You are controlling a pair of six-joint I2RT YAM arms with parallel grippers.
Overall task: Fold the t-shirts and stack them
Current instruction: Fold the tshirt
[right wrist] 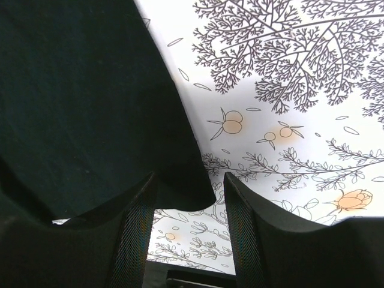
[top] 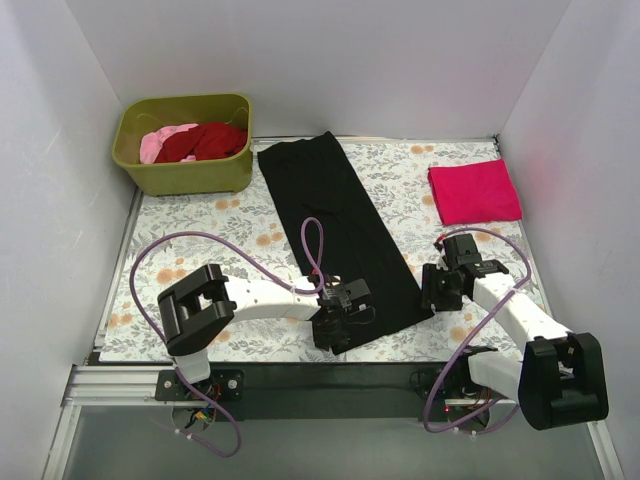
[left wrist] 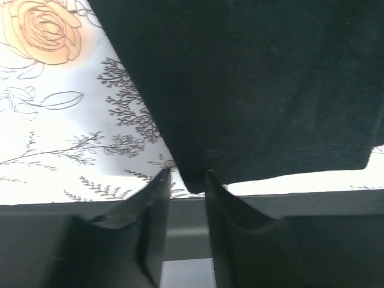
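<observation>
The desk (top: 215, 215), under a floral cloth (top: 400, 170), carries the work. Lying slantwise across its middle is the black shirt (top: 340, 235), flat and already narrowed to a long band that runs from the far edge to the near one. At the far left corner stands the tub (top: 150, 172). A dark red shirt (top: 205, 142) and a pale pink shirt (top: 158, 143) are bunched inside it, neither one folded. At the far right the magenta shirt (top: 475, 192) lies apart as a neat square.

By my judgement the task is under halfway. One shirt is folded, the black one is half done and still needs its crosswise folds, two wait in the tub, and nothing is stacked.

The left hand (top: 335, 325) is down at the black shirt's near left corner. In its wrist view the jaws stand narrow with a slit between them, and the hem corner sits at the tips, seemingly not yet pinched. The right hand (top: 440, 290) is at the near right corner. Its jaws stand wide, with the corner lying between them ungripped.

No brand, label or writing can be read anywhere.
</observation>
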